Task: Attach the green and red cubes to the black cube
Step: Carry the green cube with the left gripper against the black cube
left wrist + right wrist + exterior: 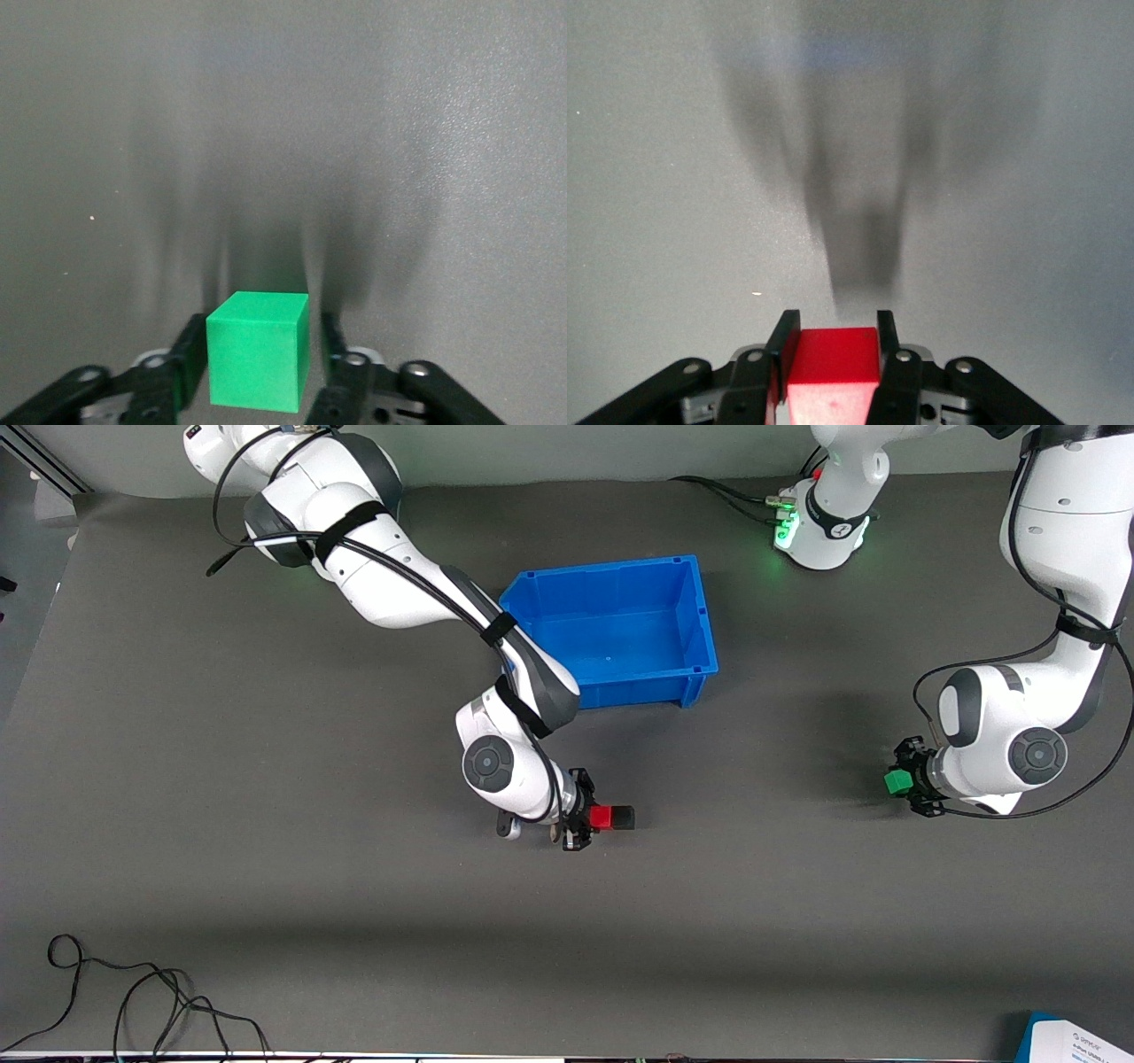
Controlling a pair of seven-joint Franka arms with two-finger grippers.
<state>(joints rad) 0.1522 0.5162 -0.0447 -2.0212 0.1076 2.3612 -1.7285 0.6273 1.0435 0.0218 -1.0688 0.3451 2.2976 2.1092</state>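
Note:
My right gripper [594,818] is low over the middle of the table and shut on the red cube [603,816]. The black cube [624,817] sits against the red cube's outer face. In the right wrist view both fingers press the red cube [833,354], and the black cube does not show. Toward the left arm's end of the table, my left gripper [898,782] has the green cube [897,781] between its fingers. In the left wrist view one finger [189,354] lies against the green cube [257,354]. A narrow gap separates the other finger [332,341] from it.
An empty blue bin [700,615] stands farther from the front camera than the red cube, between the two arms. A black cable [133,992] lies loose near the front edge at the right arm's end. A blue and white item [1076,1041] pokes in at the front corner.

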